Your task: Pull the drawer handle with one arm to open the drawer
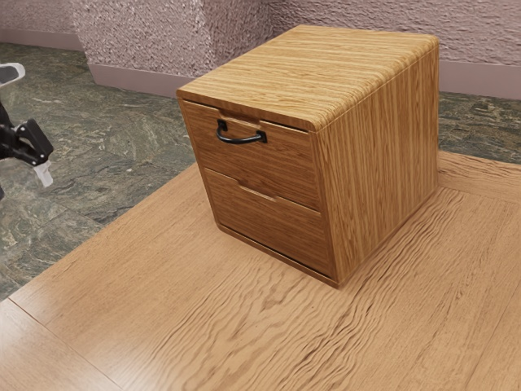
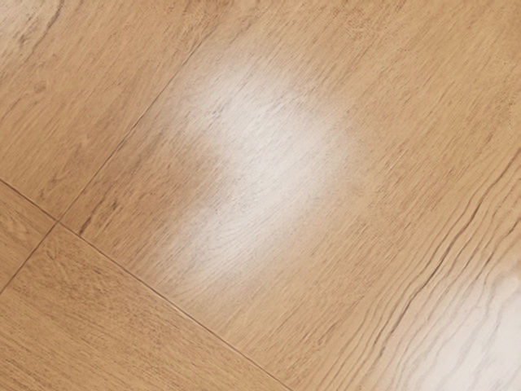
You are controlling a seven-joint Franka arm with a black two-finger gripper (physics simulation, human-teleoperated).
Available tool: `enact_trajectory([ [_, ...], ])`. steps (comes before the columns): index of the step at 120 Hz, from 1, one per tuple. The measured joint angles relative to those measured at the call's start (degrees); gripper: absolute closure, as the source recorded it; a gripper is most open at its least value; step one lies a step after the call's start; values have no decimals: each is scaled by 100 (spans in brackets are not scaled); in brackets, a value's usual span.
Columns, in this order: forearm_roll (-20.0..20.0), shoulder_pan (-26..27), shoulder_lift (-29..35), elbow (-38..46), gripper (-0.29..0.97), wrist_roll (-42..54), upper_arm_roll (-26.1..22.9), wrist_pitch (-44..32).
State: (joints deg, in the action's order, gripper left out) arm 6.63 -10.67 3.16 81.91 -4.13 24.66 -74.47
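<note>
A wooden cabinet (image 1: 326, 122) stands on the wooden table (image 1: 203, 326), with two drawer fronts facing the exterior view's lower left. The top drawer (image 1: 260, 167) carries a black curved handle (image 1: 240, 137) near its upper edge, and its front sits about flush with the cabinet. The lower drawer (image 1: 273, 221) has no handle that I can see. My gripper (image 1: 39, 167) hangs at the exterior view's far left edge, well away from the handle and seen against the stone floor. It holds nothing. The wrist view looks down on bare table planks (image 2: 269, 204) with a glare patch.
The table runs wide in front of the cabinet, with a plank seam (image 2: 122, 269) under my hand. Its edge drops to a dark stone floor (image 1: 106, 147) at the exterior view's left. A rough wall (image 1: 163, 32) rises behind.
</note>
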Motion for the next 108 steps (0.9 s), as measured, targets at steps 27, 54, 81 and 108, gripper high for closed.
enact_trajectory([
  [27, 7, 753, 29, -130, 2, -120, -10, -691],
  [54, -202, 771, 315, -1259, 2, -180, -464, -598],
  [81, 301, 877, -295, -1156, 2, -49, -701, -610],
  [108, 409, 1382, -243, -1175, 2, 1870, -872, -902],
])
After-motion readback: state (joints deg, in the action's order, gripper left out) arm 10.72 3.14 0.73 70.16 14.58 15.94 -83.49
